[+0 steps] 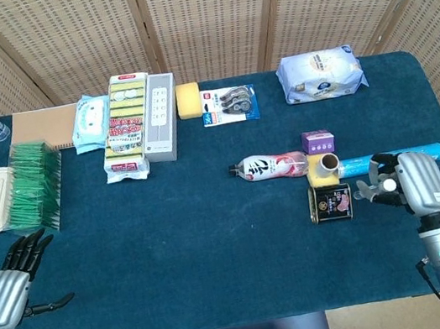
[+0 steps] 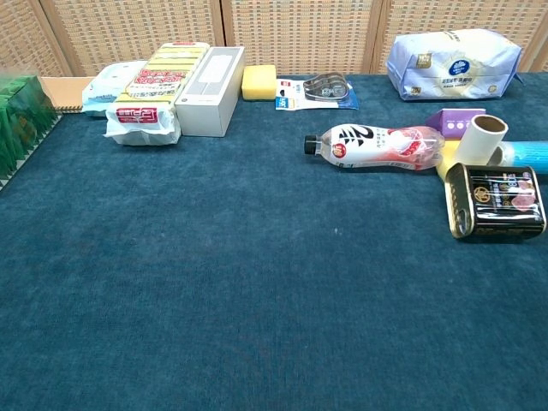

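The blue table (image 1: pixel 218 250) stretched wide beneath both hands. The right hand (image 1: pixel 402 183) hovered holding a small clear bottle, fingers (image 1: pixel 371 187) loosely curled but apart, their tips just beside the dark tin (image 1: pixel 331 203), with the blue tube (image 1: pixel 390 159) just beyond them. The left hand (image 1: pixel 11 282) lay spread, holding nothing.

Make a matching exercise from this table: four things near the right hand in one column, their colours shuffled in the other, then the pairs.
Things:
1. bottle
2. small box
3. tin
4. tube

Colours:
A. light blue
B. black with a gold rim
C. purple
D. clear with a pink and white label and a black cap

Pairs: 1-D, 2-C, 3-B, 4-A
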{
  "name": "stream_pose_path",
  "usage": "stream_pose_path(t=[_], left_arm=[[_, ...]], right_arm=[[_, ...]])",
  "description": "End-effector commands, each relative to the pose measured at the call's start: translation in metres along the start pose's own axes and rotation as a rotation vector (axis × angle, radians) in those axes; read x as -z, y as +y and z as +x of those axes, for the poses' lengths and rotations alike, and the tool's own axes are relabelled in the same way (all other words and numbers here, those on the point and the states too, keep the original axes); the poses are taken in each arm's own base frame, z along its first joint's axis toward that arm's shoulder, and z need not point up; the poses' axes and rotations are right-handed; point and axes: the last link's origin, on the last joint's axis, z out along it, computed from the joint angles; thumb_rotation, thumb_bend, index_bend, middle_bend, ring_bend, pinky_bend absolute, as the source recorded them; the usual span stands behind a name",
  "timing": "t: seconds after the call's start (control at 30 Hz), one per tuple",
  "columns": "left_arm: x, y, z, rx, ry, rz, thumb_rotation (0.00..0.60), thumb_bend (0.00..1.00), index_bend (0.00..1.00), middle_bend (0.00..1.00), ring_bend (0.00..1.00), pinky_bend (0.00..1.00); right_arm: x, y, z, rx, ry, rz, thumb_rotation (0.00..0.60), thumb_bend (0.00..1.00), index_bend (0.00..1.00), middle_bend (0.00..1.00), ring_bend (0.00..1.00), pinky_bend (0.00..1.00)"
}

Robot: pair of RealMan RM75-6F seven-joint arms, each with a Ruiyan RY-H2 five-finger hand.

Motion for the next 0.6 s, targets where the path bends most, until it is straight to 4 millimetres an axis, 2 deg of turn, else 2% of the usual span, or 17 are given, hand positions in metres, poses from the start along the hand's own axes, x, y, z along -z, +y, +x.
stream_pose_path(t=[0.03,0.4,0.5,0.57,0.6], left_arm=[[0.001,-0.001,0.002,0.004,0.003,0.004,0.388,0.00,0.00,0.00,0.00,0.03],[-0.002,-0.003,0.000,-0.003,0.002,0.013,0.385,0.00,0.00,0.00,0.00,0.03],[-0.001,-0.003,0.000,0.000,0.001,0.012,0.382,0.00,0.00,0.00,0.00,0.03],[-0.002,-0.003,0.000,0.001,0.002,0.011,0.385,0.00,0.00,0.00,0.00,0.03],[-0.001,-0.003,0.000,0.000,0.002,0.010,0.386,0.00,0.00,0.00,0.00,0.03]], right_arm=[[-0.006,-0.002,0.003,-0.007,0.007,-0.013,0.600,0.44,0.81,1.00,1.00,0.97],[-0.006,-0.008,-0.007,-0.016,0.020,-0.005,0.600,0.44,0.81,1.00,1.00,0.98],[0.010,-0.017,-0.014,0.026,-0.049,0.059,0.600,0.44,0.81,1.00,1.00,0.98],[0.011,-0.020,-0.007,0.029,-0.040,0.072,0.600,0.44,0.81,1.00,1.00,0.98],[0.003,-0.020,0.005,-0.006,0.041,0.054,0.600,0.44,0.81,1.00,1.00,0.98]])
